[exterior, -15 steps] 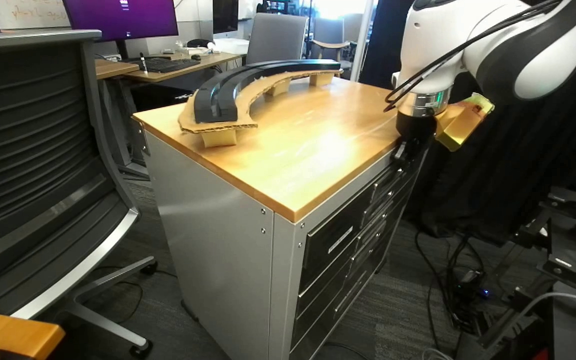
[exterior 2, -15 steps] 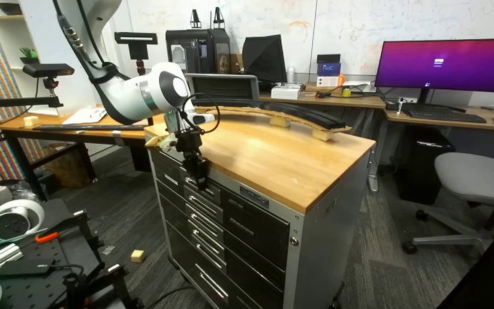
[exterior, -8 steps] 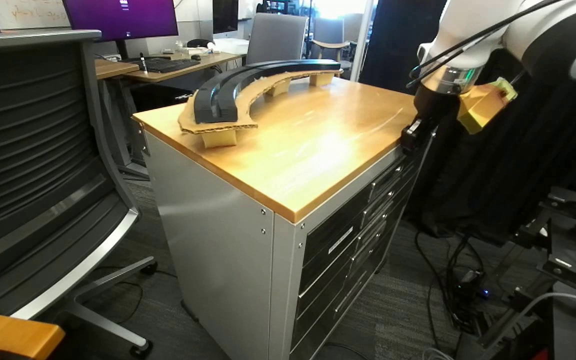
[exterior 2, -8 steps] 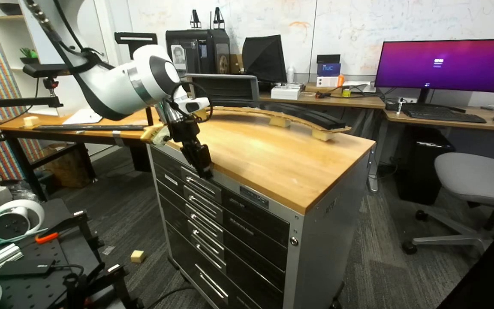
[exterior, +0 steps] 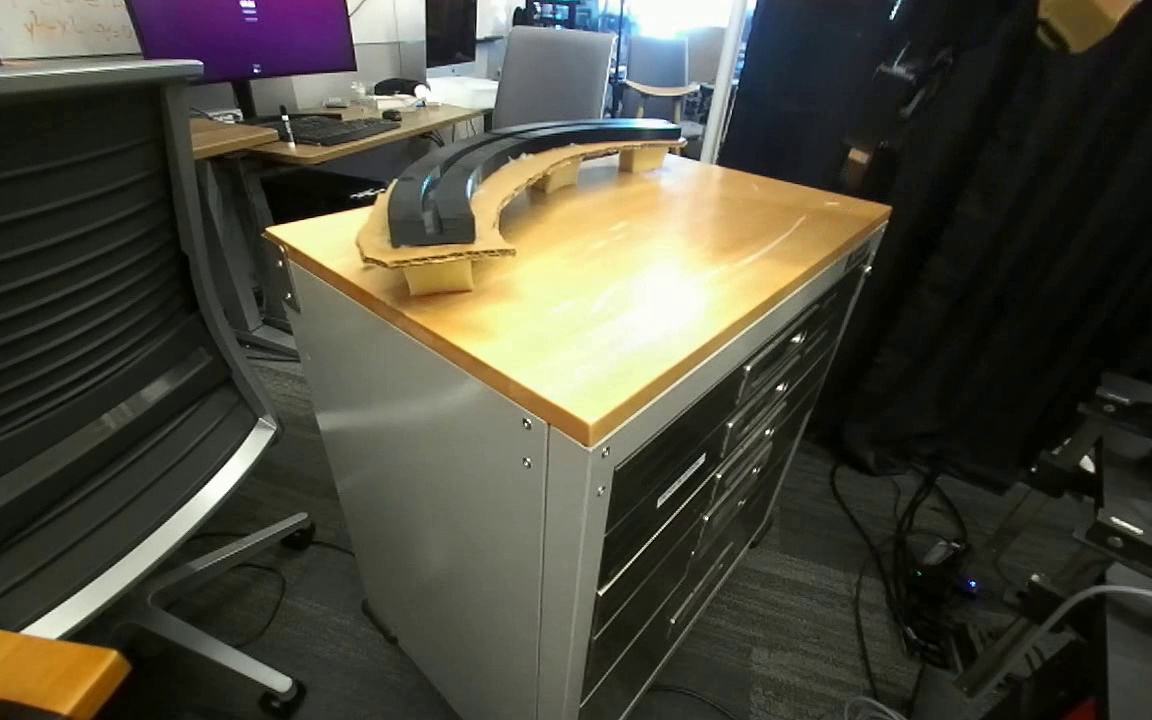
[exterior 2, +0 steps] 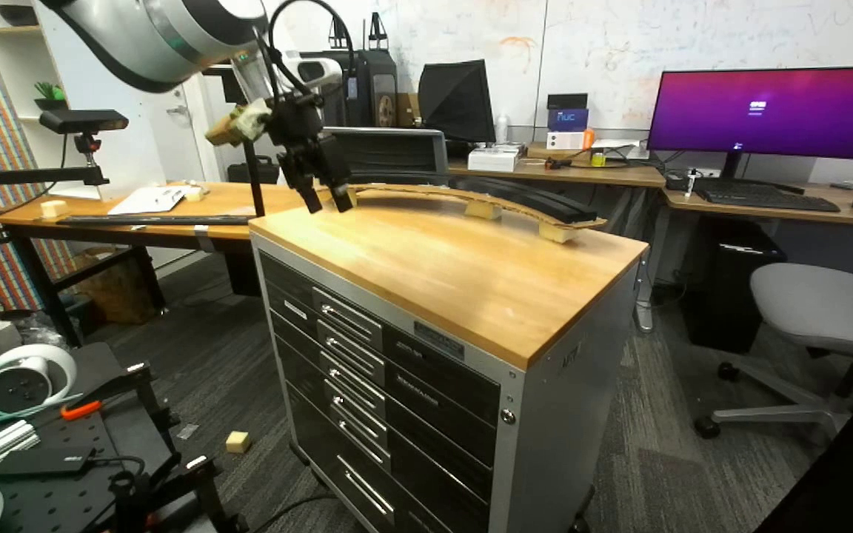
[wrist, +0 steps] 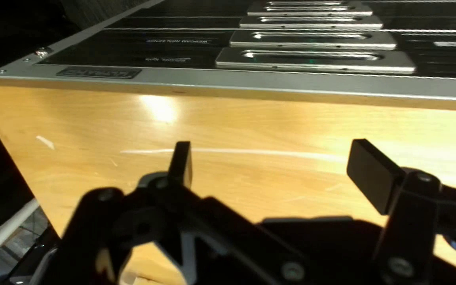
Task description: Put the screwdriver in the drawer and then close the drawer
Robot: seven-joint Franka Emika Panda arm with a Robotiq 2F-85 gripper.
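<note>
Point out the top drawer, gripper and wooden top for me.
Top drawer (exterior 2: 348,319), in an exterior view: on its handle plate.
Gripper (wrist: 276,170), wrist view: midway between its fingertips.
Wooden top (exterior: 626,240), in an exterior view: near its middle.

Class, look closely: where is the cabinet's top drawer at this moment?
In an exterior view, the top drawer sits shut just below the wooden top, directly above the next drawer and left of the round silver lock.
</note>
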